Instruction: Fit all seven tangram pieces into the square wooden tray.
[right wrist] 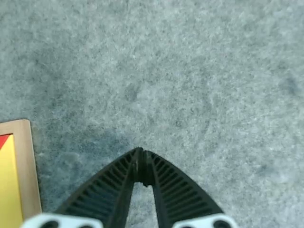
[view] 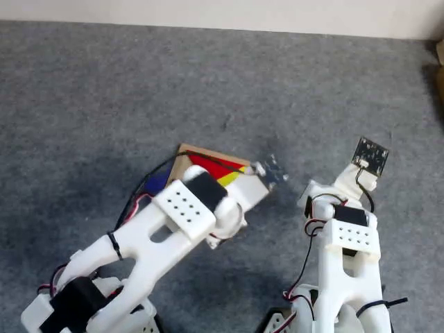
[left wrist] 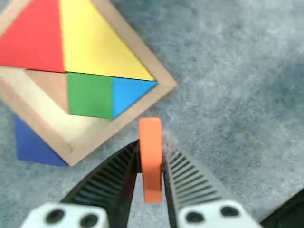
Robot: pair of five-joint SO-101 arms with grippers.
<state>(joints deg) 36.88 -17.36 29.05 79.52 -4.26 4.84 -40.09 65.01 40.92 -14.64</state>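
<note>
You had the red triangle (left wrist: 33,40), yellow triangle (left wrist: 95,42), green square (left wrist: 90,95) and light blue triangle (left wrist: 128,92) seated in the wooden tray (left wrist: 164,88), with part of its floor bare. Your left gripper (left wrist: 151,148) was clamped on the orange piece (left wrist: 151,156), held on edge just outside the tray's corner, and the dark blue piece (left wrist: 33,145) lay on the carpet against the tray's outer edge. Your right gripper (right wrist: 141,164) was pinched closed and empty over the carpet beside the tray, so by my judgement at least those two pieces were left to fit.
</note>
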